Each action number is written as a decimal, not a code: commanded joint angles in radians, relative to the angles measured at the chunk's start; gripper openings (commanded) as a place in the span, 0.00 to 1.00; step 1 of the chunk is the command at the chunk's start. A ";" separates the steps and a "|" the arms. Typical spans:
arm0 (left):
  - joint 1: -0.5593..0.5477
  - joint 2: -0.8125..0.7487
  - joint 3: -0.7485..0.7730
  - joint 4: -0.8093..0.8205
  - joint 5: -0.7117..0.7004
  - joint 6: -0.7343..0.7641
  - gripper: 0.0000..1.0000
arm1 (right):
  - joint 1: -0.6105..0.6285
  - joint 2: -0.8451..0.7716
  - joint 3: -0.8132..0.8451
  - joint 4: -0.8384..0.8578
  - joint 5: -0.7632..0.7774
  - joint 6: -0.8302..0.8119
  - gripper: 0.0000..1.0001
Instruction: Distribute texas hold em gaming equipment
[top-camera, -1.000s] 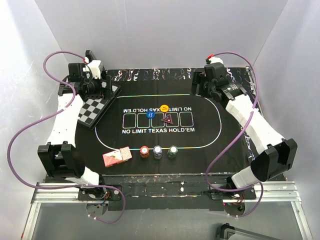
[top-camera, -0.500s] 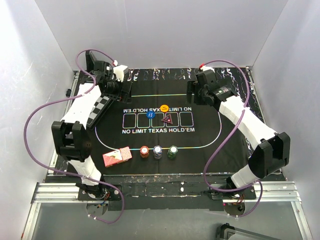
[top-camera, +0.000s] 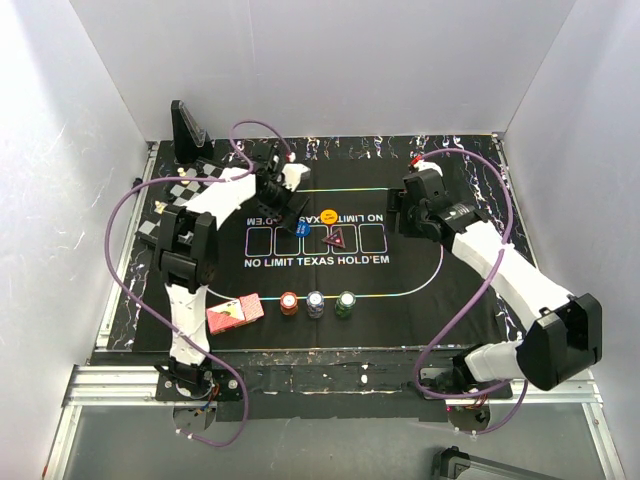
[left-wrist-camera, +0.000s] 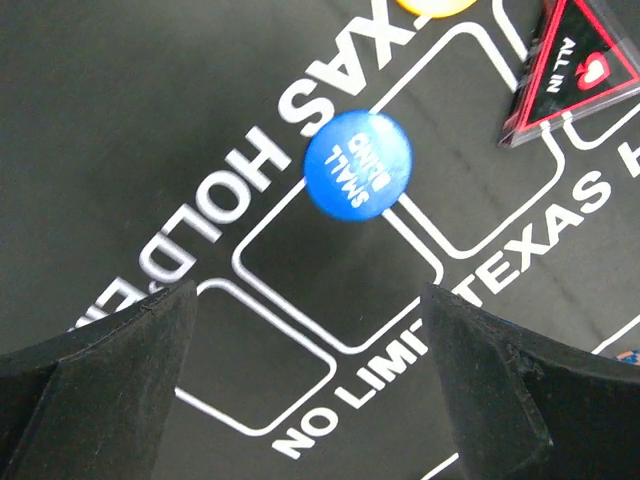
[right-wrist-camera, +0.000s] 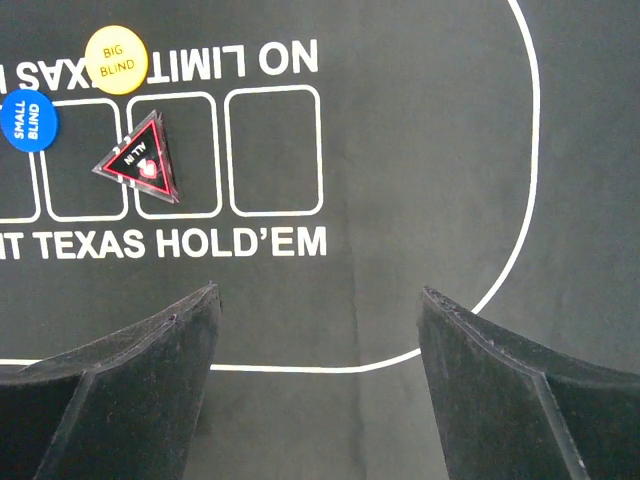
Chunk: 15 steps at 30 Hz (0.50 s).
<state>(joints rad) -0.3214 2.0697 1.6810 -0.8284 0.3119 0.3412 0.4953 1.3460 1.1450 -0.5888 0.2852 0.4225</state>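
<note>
- Left arm (top-camera: 225, 190) has swung in from the upper left of the overhead view to the centre of the mat (top-camera: 420, 270). Its jaws now hang over the blue disc (left-wrist-camera: 358, 163), spread wide with nothing between them.
- Right arm (top-camera: 490, 250) has barely moved and is still at the upper right of the mat. Its jaws are likewise spread and empty, facing the triangle marker (right-wrist-camera: 140, 160) and yellow disc (right-wrist-camera: 117, 59).
- Nothing of the set has shifted. Discs and marker sit by the printed boxes at centre. Cards (top-camera: 233, 313) and the red (top-camera: 289, 302), blue-white (top-camera: 316, 303) and green chips (top-camera: 346, 302) line the lower centre.
- Reading: left arm still approaching, distribution not begun. The blue disc looks like the left arm's first pick.
</note>
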 joint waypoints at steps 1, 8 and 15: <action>-0.060 0.007 0.094 0.052 -0.020 0.025 0.93 | 0.003 -0.050 0.001 0.018 -0.003 0.010 0.85; -0.116 0.056 0.138 0.064 -0.033 0.031 0.90 | 0.002 -0.082 0.004 0.017 -0.026 0.033 0.83; -0.127 0.141 0.186 0.055 -0.037 0.045 0.88 | 0.002 -0.107 0.005 0.014 -0.032 0.041 0.81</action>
<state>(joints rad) -0.4488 2.1727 1.8320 -0.7788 0.2928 0.3679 0.4953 1.2781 1.1442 -0.5880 0.2584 0.4500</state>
